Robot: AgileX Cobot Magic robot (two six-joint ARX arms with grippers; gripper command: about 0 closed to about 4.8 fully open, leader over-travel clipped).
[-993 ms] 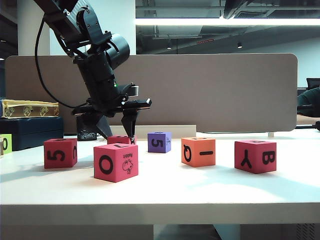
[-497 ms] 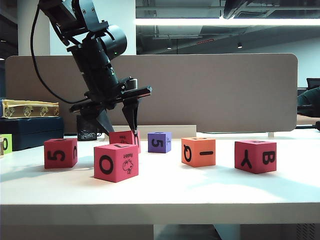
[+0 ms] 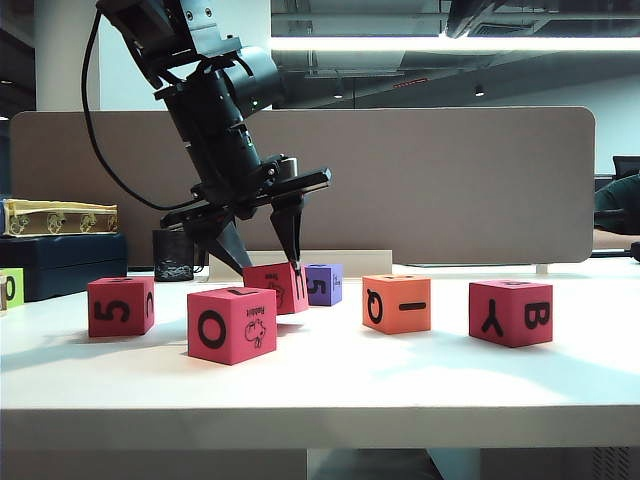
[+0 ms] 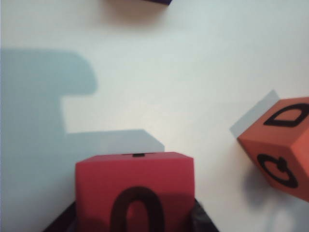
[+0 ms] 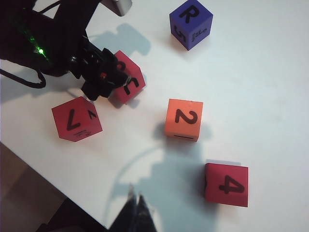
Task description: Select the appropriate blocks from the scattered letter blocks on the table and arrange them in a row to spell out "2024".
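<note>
My left gripper [image 3: 270, 268] is shut on a pinkish-red cube [image 3: 277, 288], which is tilted just behind the bold-O cube [image 3: 231, 324]. In the left wrist view that held cube [image 4: 135, 188] shows a 0 and fills the gap between the jaws. From the right wrist view it [image 5: 128, 83] sits under the black left gripper [image 5: 104, 77]. The orange cube [image 3: 397, 303] shows a 2 on top [image 5: 184, 119]. The Y/B cube [image 3: 510, 311] shows a 4 on top [image 5: 226, 184]. A red 5 cube [image 3: 121, 306] stands at the far left. My right gripper [image 5: 137, 208] hangs shut above the table [image 3: 330, 385].
A purple cube [image 3: 322, 284] stands right beside the held cube, farther back; it [image 5: 190, 24] shows an R on top. The orange cube [image 4: 285, 145] lies close to the held one. A beige partition [image 3: 450, 180] closes off the back, and boxes [image 3: 60, 235] stand at the far left.
The left gripper has carried the pinkish-red cube to the right and nearer the camera, out from behind the O cube toward the purple one. The cube is now tilted.
</note>
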